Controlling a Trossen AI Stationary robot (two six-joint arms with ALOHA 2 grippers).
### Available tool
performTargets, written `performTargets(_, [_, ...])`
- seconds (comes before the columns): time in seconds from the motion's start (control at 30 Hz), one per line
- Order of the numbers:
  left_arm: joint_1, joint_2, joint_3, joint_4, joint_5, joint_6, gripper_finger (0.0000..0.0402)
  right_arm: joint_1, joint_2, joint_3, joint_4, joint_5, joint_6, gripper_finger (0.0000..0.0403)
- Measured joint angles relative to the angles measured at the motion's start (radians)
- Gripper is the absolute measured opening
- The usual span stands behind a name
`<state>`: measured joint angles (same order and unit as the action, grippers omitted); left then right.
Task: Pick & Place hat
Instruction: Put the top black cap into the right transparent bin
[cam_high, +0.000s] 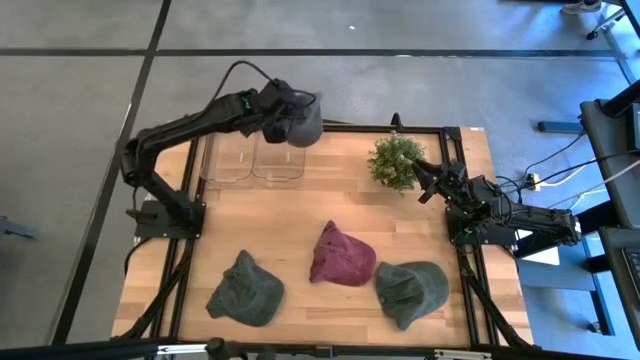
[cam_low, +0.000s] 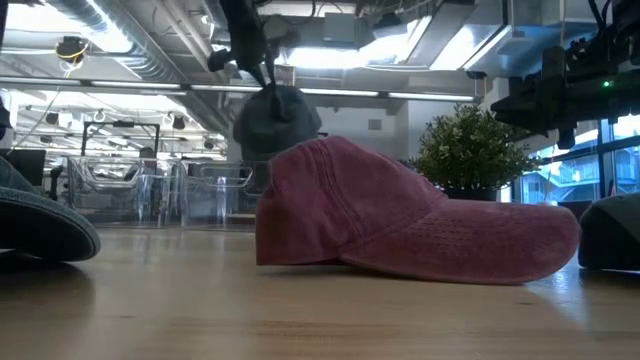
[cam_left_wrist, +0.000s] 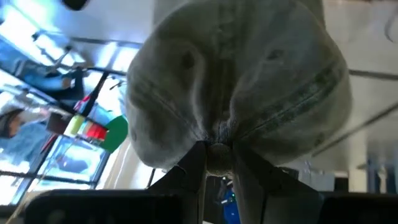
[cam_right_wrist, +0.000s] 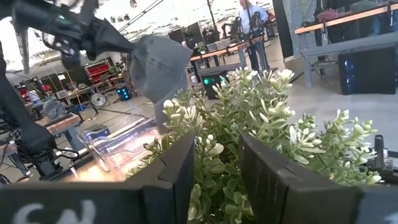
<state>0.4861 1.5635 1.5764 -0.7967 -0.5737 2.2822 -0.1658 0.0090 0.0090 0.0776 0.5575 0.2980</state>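
My left gripper (cam_high: 288, 117) is raised over the table's far edge, shut on a grey cap (cam_high: 306, 124) that hangs above two clear bins (cam_high: 252, 160). The low view shows this grey cap (cam_low: 278, 118) in the air under the left gripper (cam_low: 262, 68). Three more caps lie crown-up on the wooden table: a grey-green cap (cam_high: 245, 290), a maroon cap (cam_high: 342, 255) and a green cap (cam_high: 412, 290). My right gripper (cam_high: 424, 186) is open at the table's right side, close by a small potted plant (cam_high: 395, 160), whose leaves (cam_right_wrist: 214, 155) show between its fingers. My left gripper (cam_left_wrist: 217, 173) pinches the grey cap at the top of its crown, around the button (cam_left_wrist: 217, 154) where the seams meet, one finger (cam_left_wrist: 189, 171) on each side. The cap is lifted clear of the table and hangs below the gripper, crown bunched at the fingers.
The two clear bins (cam_low: 200, 195) stand side by side at the far left of the table. The potted plant (cam_low: 470, 150) stands at the far right. The black frame (cam_high: 470, 270) runs along the table's edges. Bare wood (cam_high: 270, 215) lies between the bins and the caps.
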Motion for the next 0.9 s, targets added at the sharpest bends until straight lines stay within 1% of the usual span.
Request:
performTargets(0.23, [0.027,-0.023,0.000,-0.009,-0.005,0.035,0.0047,0.000,0.000,0.000,0.000,0.000,0.012,0.0126])
performTargets(0.43, [0.044,-0.033,0.000,-0.041,0.022,0.044,0.0047,0.000,0.000,0.000,0.000,0.001,0.011,0.0126])
performTargets(0.53, [0.062,-0.034,-0.001,-0.091,0.067,0.036,0.0047,0.000,0.000,0.000,-0.001,0.008,0.010,0.0126])
performTargets(0.73, [0.095,-0.029,-0.041,-0.091,0.085,0.039,0.0048,0.000,0.000,0.000,-0.001,0.054,0.008,0.0126])
performTargets(0.9, [0.120,-0.028,-0.109,-0.019,0.105,0.032,0.0059,0.000,0.000,0.000,-0.001,0.062,0.008,0.0126])
